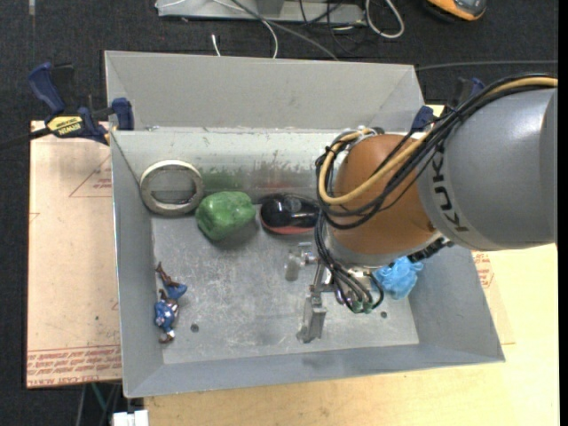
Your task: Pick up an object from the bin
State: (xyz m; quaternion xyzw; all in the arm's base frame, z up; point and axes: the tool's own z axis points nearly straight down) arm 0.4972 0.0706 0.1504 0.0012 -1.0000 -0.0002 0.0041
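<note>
Evidently I'm at the approach: the pincer [311,307] hangs low over bare floor of the bin [240,313], and I cannot tell if it is apart or together. A crumpled blue lump [399,278] lies just beside it and a black-and-red thing [286,215] near beyond it, so the next move calls for centring over one.

Crumpled light-blue thing [401,278], bin's right side

One camera looks steeply down into the bin [266,96], arm [497,176] entering from right.
</note>
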